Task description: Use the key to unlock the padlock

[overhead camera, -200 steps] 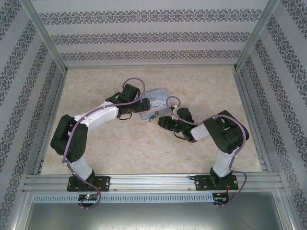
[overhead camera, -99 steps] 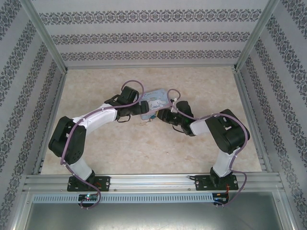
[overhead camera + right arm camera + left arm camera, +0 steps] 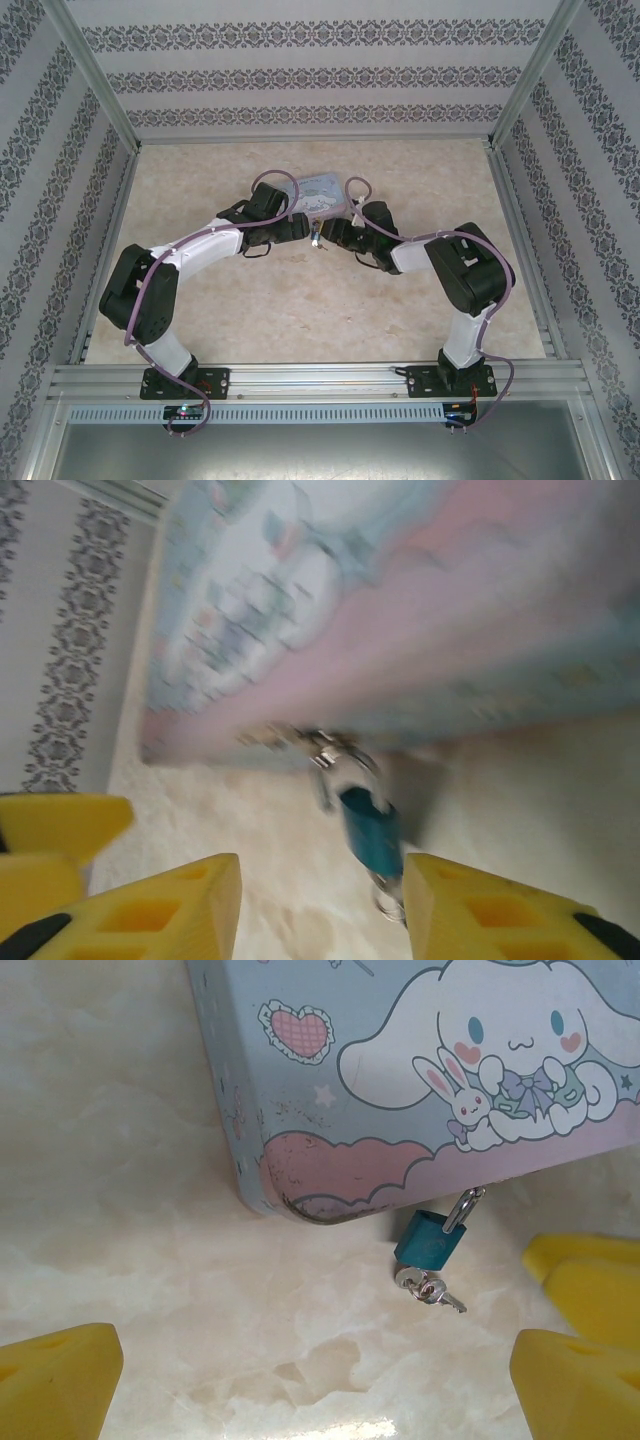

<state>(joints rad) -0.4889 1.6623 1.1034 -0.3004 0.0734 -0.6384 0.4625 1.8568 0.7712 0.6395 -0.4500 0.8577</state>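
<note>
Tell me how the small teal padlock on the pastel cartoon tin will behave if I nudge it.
The small teal padlock will likely swing, not slide: its thin shackle hangs from the pastel cartoon tin's edge. The small metal key at its base would probably wobble along.

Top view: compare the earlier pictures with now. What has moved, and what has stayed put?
The right end effector reached forward and left, up to the padlock on the tin; nothing gripped. The tin seems nudged slightly farther away. The left end effector stayed open beside the tin.
</note>
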